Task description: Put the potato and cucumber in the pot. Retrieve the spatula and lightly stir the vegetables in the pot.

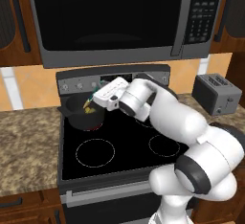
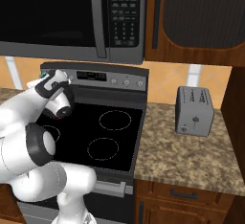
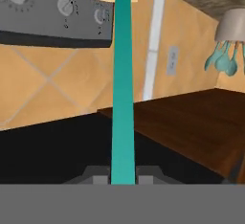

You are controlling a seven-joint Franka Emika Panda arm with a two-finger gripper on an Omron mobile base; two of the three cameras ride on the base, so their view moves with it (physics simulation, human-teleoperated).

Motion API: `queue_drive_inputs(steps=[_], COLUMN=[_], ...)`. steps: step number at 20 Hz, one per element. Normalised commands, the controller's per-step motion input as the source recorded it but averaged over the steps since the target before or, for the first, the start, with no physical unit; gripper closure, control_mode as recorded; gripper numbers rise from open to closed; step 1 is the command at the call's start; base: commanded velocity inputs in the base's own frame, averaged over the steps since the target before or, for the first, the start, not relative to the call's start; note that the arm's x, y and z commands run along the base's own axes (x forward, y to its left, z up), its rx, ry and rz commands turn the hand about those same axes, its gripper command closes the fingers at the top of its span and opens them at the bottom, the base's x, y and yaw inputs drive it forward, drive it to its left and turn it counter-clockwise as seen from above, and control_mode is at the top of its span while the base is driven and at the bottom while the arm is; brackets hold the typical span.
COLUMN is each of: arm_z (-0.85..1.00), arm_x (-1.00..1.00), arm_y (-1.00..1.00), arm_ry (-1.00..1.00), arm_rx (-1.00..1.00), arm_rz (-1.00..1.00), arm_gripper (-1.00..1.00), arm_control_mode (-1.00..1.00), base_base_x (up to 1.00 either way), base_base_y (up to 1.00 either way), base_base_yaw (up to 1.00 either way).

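Spatula [image 3: 122, 94] pinched between gripper [image 3: 122, 177] fingers, held with its head over pot [image 1: 85, 114] on stove [image 1: 119, 146], microwave [image 1: 119, 17] keypad lettering too blurred to be read

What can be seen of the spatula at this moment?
In the hand view the spatula is a slim, flat teal handle running straight up from between the gripper fingertips, ending in a pale tan, wood-looking head at the top edge. It looks smooth and rigid. The gripper appears shut on it. In the left base view the hand sits at the rim of the pot on the stove's back left burner, and the spatula's teal handle is small but can be made out there.
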Motion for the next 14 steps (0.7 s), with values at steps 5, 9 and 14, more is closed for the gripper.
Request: queue_drive_inputs(steps=[5,9,14], arm_z=[-0.11,-0.34,-0.34], arm_x=[0.39,0.18,0.22], arm_y=[0.00,0.08,0.12], arm_ry=[0.09,0.05,0.01], arm_rx=[0.00,0.00,0.00], arm_rz=[-0.09,-0.05,-0.02], arm_gripper=[1.00,1.00,1.00], arm_control_mode=[-1.00,-1.00,-1.00], base_base_x=[0.00,0.00,0.00], base_base_y=[0.00,0.00,0.00], base_base_yaw=[0.00,0.00,0.00])
